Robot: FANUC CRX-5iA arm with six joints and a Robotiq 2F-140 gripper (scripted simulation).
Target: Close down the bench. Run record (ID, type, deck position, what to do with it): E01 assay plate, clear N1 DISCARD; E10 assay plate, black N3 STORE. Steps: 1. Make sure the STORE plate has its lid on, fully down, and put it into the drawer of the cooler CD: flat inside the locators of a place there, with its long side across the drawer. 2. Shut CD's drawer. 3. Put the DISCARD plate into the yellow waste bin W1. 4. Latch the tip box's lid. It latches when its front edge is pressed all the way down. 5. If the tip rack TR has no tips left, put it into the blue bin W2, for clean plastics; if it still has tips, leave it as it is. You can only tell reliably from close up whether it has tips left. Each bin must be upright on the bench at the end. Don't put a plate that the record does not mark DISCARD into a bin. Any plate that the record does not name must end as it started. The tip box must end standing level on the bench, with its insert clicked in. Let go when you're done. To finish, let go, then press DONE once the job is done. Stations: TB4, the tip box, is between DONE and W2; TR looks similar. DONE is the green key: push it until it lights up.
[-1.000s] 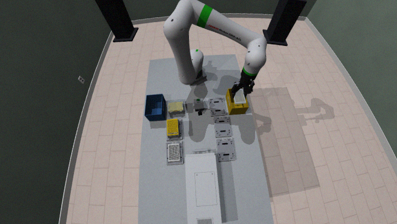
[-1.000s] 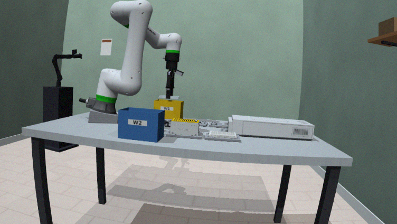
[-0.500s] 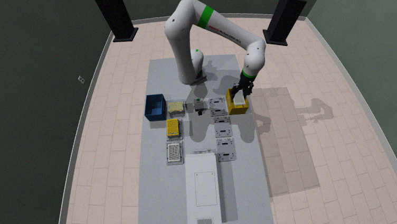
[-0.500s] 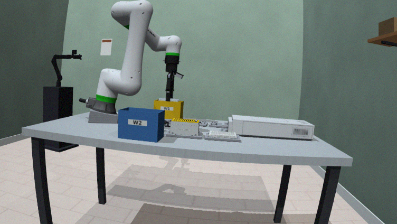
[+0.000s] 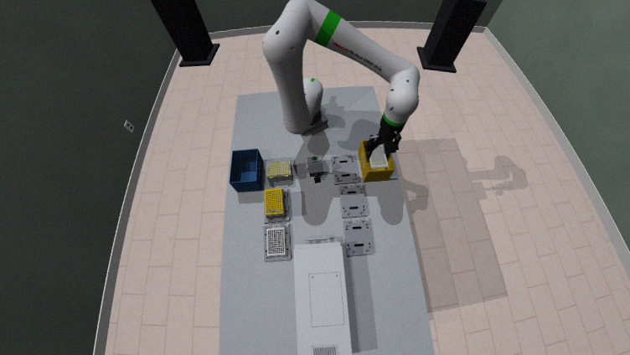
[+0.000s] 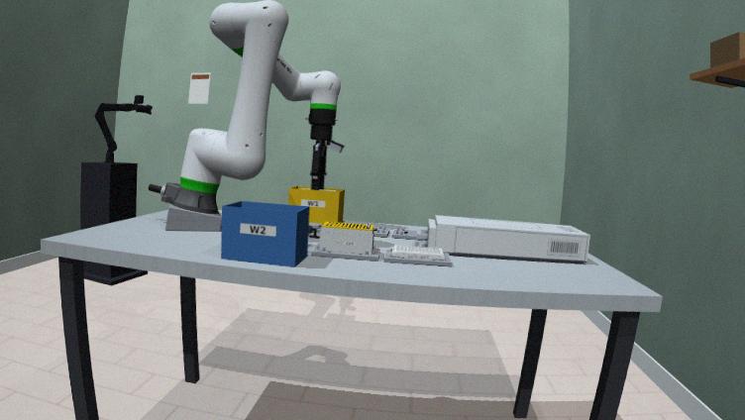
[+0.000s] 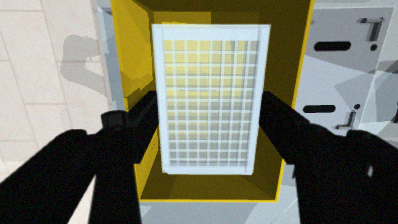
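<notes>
My gripper (image 7: 208,106) is shut on the clear assay plate (image 7: 210,99), with one finger on each long side. It holds the plate flat, lowered into the mouth of the yellow bin W1 (image 5: 375,163), inside the bin's walls. In the side view the fingers (image 6: 317,179) reach down into the yellow bin (image 6: 316,203), and the plate is hidden by the bin wall. In the top view the plate (image 5: 380,159) shows white inside the bin. The cooler CD (image 5: 322,295) lies as a long white box with its drawer shut.
The blue bin W2 (image 5: 245,169) stands at the left. Beside it are the tip box (image 5: 279,169), a yellow tip rack (image 5: 274,202) and a white plate (image 5: 276,241). The green DONE key (image 5: 314,158) sits near three empty deck nests (image 5: 353,204).
</notes>
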